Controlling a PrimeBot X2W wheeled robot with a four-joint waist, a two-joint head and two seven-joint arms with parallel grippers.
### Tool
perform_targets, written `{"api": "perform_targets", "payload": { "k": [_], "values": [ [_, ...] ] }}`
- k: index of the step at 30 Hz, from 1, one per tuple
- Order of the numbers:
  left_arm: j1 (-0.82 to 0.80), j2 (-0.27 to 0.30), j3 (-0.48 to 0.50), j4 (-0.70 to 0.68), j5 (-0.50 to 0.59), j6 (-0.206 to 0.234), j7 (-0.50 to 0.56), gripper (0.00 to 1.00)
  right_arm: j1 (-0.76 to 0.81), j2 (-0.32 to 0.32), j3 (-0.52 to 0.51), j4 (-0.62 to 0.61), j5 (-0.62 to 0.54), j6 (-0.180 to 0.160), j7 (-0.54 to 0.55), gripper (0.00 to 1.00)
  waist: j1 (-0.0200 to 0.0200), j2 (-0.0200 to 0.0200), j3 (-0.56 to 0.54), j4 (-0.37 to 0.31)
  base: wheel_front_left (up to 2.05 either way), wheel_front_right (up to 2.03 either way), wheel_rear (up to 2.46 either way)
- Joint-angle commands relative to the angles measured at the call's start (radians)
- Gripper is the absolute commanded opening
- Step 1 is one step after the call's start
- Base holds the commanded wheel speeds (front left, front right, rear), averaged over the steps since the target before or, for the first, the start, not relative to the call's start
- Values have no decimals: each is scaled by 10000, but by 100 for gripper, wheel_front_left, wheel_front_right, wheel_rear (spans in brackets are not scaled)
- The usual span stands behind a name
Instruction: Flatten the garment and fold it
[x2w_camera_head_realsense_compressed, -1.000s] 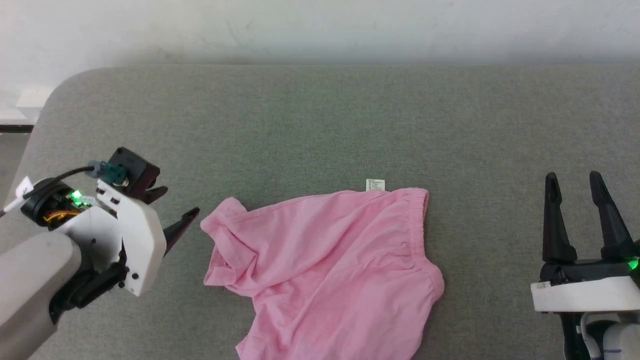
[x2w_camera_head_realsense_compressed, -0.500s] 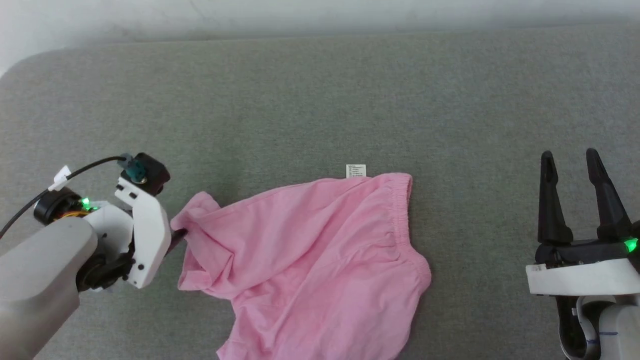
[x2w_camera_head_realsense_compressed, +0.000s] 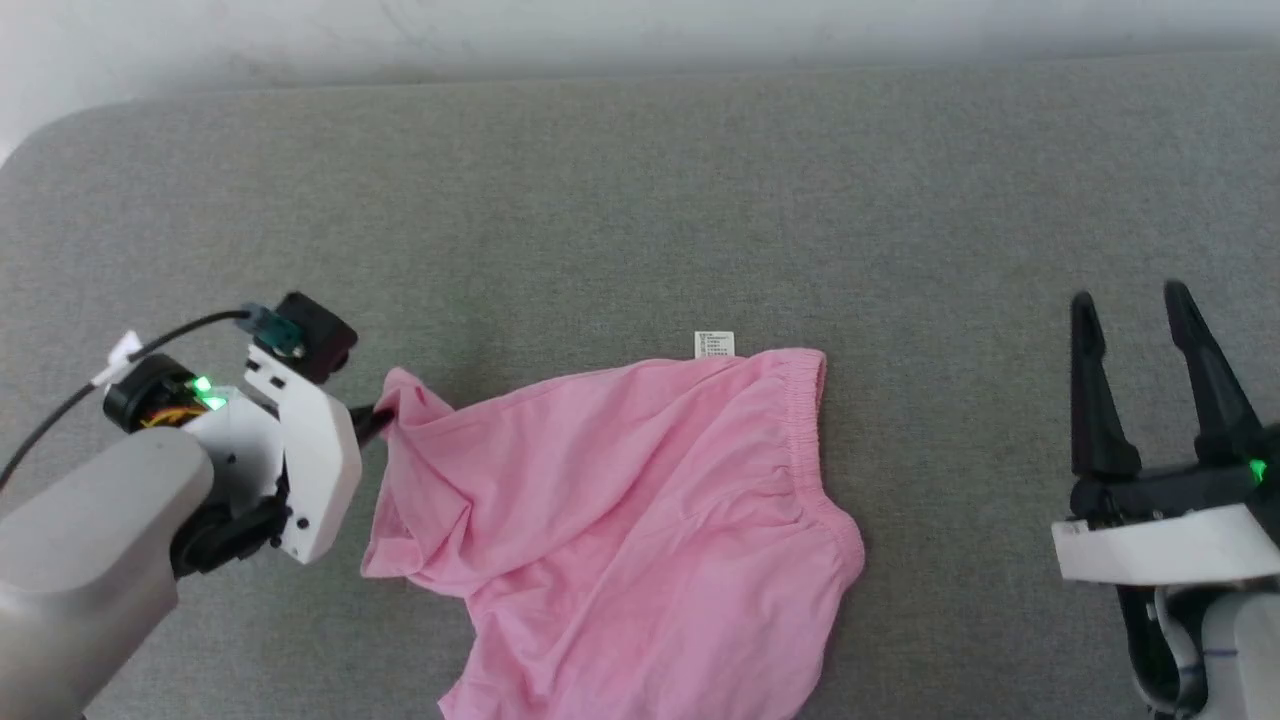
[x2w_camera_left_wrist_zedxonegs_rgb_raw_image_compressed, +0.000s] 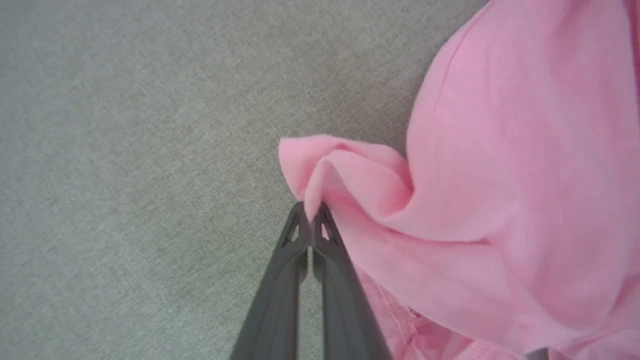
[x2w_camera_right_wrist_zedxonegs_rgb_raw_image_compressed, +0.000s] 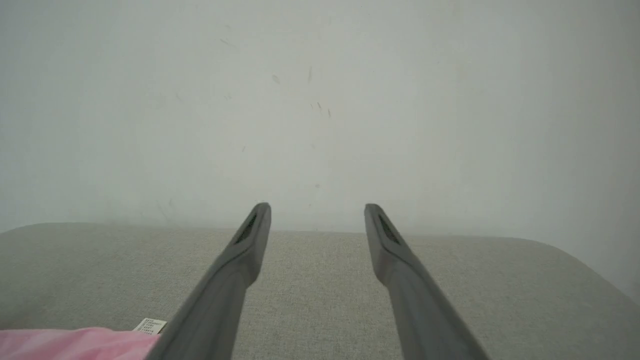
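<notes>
At the left side of the desk, the left gripper (x2w_camera_head_realsense_compressed: 384, 420) is pinched tight on the top left corner of the garment (x2w_camera_head_realsense_compressed: 620, 500). The left wrist view shows its two dark fingers pressed together with a little fold of pink cloth squeezed between the tips. From that corner the pink shorts spread out to the right, bumpy and wrinkled, and lie near the middle of the desk. The gathered waistband is on their right side, and the bottom runs off the low edge of the head view.

Well apart on the right, the right gripper (x2w_camera_head_realsense_compressed: 1125, 300) has its fingers wide and holds nothing.

The desk (x2w_camera_head_realsense_compressed: 640, 200) has a grey cloth top with a round corner. Behind it is a plain pale wall (x2w_camera_right_wrist_zedxonegs_rgb_raw_image_compressed: 320, 100) with a few small marks.

A small white tag (x2w_camera_head_realsense_compressed: 714, 344) sticks out at the top edge of the shorts. Its writing is too tiny to read.

One second ago the left gripper was wide and just beside the corner, not touching it. Now it has shut on the cloth. The right gripper has stayed wide.
</notes>
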Motion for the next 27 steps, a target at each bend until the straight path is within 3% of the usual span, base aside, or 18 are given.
{"api": "perform_targets", "payload": {
  "k": [1, 5, 8, 14, 18, 21, 24, 27],
  "values": [
    [-40, 129, 127, -124, -43, -42, -235, 0, -373, -309, 235, -69, -126, -9, -46, 100, 0, 0, -177, 154, 0, 0, 0],
    [117, 438, 227, -384, -80, 31, -517, 0, -1282, -1534, 1421, 192, -93, -9, -46, 100, 0, 0, -405, 360, 0, 0, 0],
    [277, 448, 194, -520, -153, 109, -522, 0, -2293, -2735, 2972, 966, 205, -9, 352, 100, 0, 0, -551, 526, 0, 0, 0],
    [425, 264, 113, -616, -239, 177, -520, 0, -5141, -4705, 7278, 1977, 2684, -9, 4527, 100, 0, 0, -621, 764, 0, 0, 0],
    [343, 44, 65, -577, -207, 178, -518, 0, -6828, -5100, 9079, 2704, 4821, -9, 7125, 100, 0, 0, -520, 967, 0, 0, 0],
    [182, -142, 48, -505, -162, 151, -533, 0, -7692, -5121, 9945, 3457, 5946, -9, 8452, 100, 0, 0, -369, 1215, 0, 0, 0],
    [-2, -343, 34, -409, -92, 124, -582, 0, -8217, -5034, 10817, 4141, 6559, -9, 9304, 100, 0, 0, -177, 1445, 0, 0, 0],
    [-180, -502, 50, -326, -68, 93, -664, 0, -8532, -4875, 11523, 4765, 6802, -9, 9394, 100, 0, 0, 76, 1596, 0, 0, 0]
  ]
}}
